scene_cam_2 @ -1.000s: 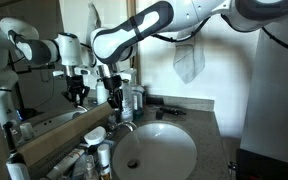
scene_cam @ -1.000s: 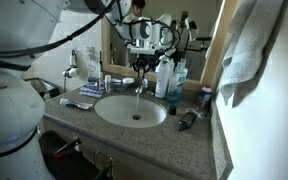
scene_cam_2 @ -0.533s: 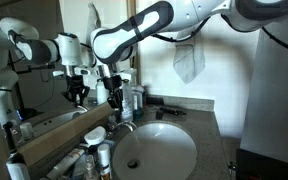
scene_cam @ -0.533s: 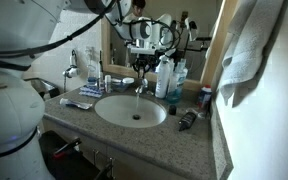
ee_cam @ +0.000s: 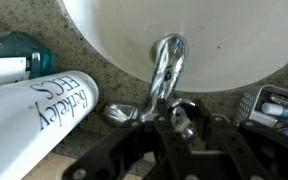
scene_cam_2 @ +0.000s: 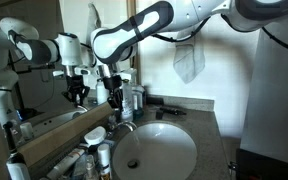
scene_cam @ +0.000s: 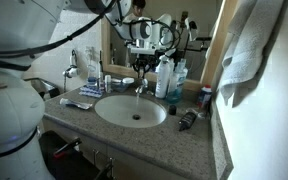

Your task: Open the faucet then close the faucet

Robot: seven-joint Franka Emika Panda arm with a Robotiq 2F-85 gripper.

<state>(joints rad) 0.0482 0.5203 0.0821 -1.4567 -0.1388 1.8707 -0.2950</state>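
Nothing is shifting since the frames from half a second and a second ago: the faucet, the arm and everything on the desk are staying exactly where they were.

In the wrist view, the faucet is sitting at the rim of the white oval sink, its shiny chrome spout reaching out over the basin and its top handle angling off to the side. The dark fingers are coming in from the bottom edge and straddling the top of the faucet, with a bit of chrome showing between them. Whether they are actually clamping the handle or only sitting around it, I cannot tell.

In both exterior views, the arm is hanging down over the back of the sink, right above the faucet.

Just beside the faucet, a white tube with handwriting-style lettering is standing on the speckled desk, and a teal bottle is standing near it. In an exterior view, white-and-blue bottles are standing just beside the faucet against the mirror, a black cylindrical gadget is lying on the desk near the sink's edge, and a pale towel is hanging well apart from them.
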